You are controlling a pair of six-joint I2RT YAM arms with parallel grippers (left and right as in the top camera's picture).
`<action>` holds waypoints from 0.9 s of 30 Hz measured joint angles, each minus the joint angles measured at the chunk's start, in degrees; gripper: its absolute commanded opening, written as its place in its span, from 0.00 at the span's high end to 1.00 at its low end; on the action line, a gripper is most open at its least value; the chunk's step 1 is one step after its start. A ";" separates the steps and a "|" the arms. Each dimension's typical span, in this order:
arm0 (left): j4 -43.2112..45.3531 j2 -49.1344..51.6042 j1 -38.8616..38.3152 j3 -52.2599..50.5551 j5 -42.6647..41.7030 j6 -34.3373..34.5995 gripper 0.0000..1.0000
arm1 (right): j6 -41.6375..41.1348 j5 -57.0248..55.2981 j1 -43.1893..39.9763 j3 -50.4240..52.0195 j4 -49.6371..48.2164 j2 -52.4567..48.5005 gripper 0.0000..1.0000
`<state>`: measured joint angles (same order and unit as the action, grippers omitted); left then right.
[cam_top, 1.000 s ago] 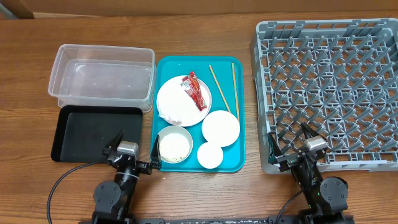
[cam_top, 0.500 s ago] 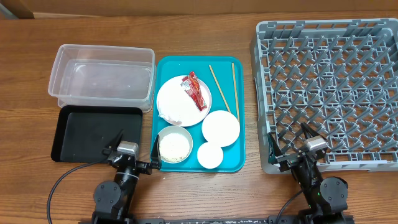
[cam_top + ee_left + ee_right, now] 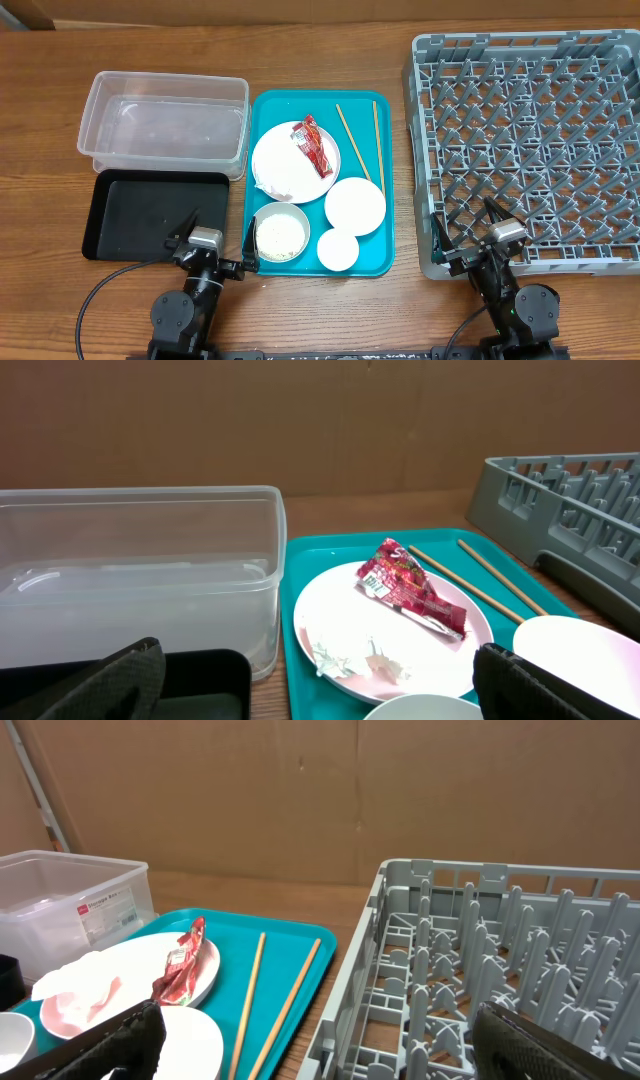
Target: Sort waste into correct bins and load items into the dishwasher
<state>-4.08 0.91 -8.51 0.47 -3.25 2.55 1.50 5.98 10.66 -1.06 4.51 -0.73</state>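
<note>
Nothing sorted: wrapper, plate, chopsticks on teal tray; rack, clear tub, black tray bare. Left tool, right tool spread, empty.

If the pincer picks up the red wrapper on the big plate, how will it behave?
The red wrapper looks thin and creased, so it is probably floppy and very light. Lying loose on the smooth large plate, it would likely slide if pushed.

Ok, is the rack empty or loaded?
Empty. Overhead, the rack shows only bare pegs; the dishes and chopsticks all lie on the teal tray.
</note>
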 measured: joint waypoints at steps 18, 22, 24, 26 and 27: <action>3.10 0.00 0.00 0.00 0.33 -1.36 0.00 | 0.00 0.00 0.00 0.00 -0.02 0.00 0.00; 5.99 0.00 0.00 0.00 -5.77 -0.42 0.00 | -0.02 0.20 0.00 0.00 -1.77 0.00 0.00; 8.33 0.00 0.00 0.00 -10.16 1.07 0.00 | -0.04 2.08 0.00 0.00 -2.73 0.00 0.00; 11.15 0.00 0.00 0.02 -13.75 3.41 0.00 | -0.79 5.22 0.00 0.00 -4.63 0.00 0.00; 11.80 0.00 0.00 0.17 -14.88 4.55 0.00 | -1.55 6.25 0.00 0.00 -5.20 0.00 0.00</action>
<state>7.73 0.91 -8.51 0.64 -18.13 7.09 -0.05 12.23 10.66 -1.06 -0.69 -0.73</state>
